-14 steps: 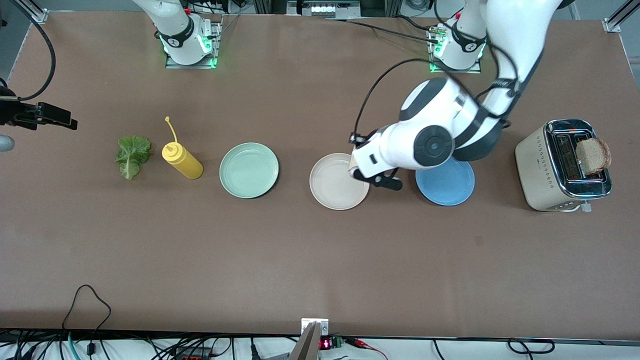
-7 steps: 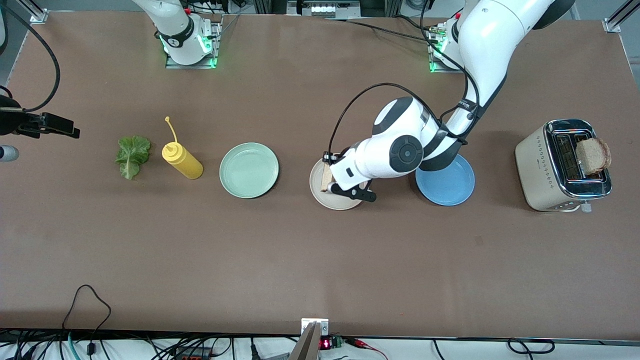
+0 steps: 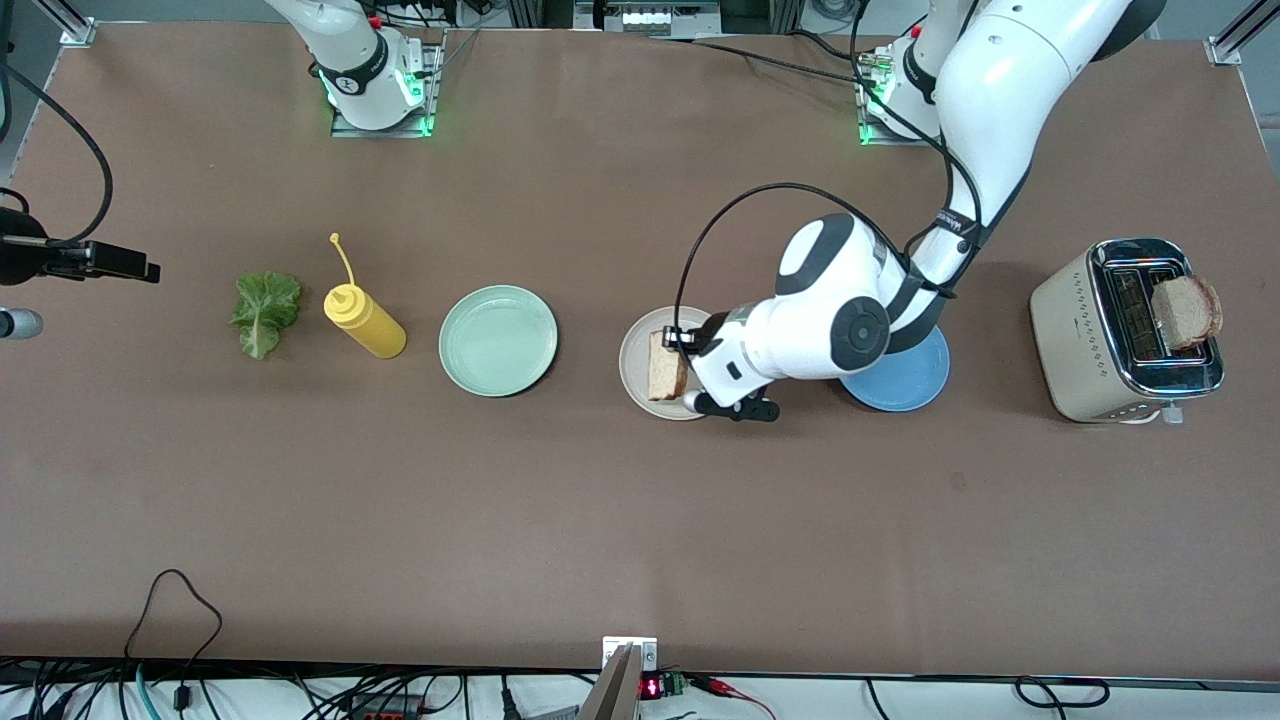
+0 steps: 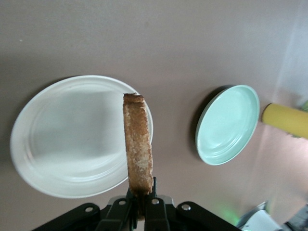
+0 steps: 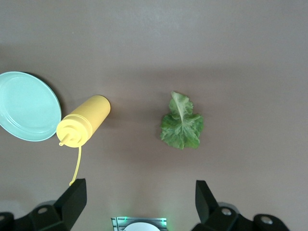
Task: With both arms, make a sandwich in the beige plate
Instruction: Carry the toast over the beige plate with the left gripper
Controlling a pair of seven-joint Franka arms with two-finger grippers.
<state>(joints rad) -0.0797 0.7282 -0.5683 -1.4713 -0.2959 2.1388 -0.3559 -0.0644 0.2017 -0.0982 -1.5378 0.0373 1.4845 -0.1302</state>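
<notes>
Lettuce leaf (image 3: pixel 264 312): lying well apart from the beige plate (image 3: pixel 640 345), toward the right arm's end; limp, tearable, best pinched at the stem. Right gripper (image 5: pixel 137 204) is hovering over it, jaws apart. Bread slice (image 3: pixel 666 366): light, crumbly, being clamped by its edge in the left gripper (image 3: pixel 690 372) over the beige plate.

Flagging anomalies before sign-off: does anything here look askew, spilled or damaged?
Nothing looks askew: the second bread slice stands in a toaster slot, its upper part sticking out. Nothing is spilled or damaged.

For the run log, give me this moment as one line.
left gripper: shut on bread slice over beige plate | right gripper: open, waits above lettuce
</notes>
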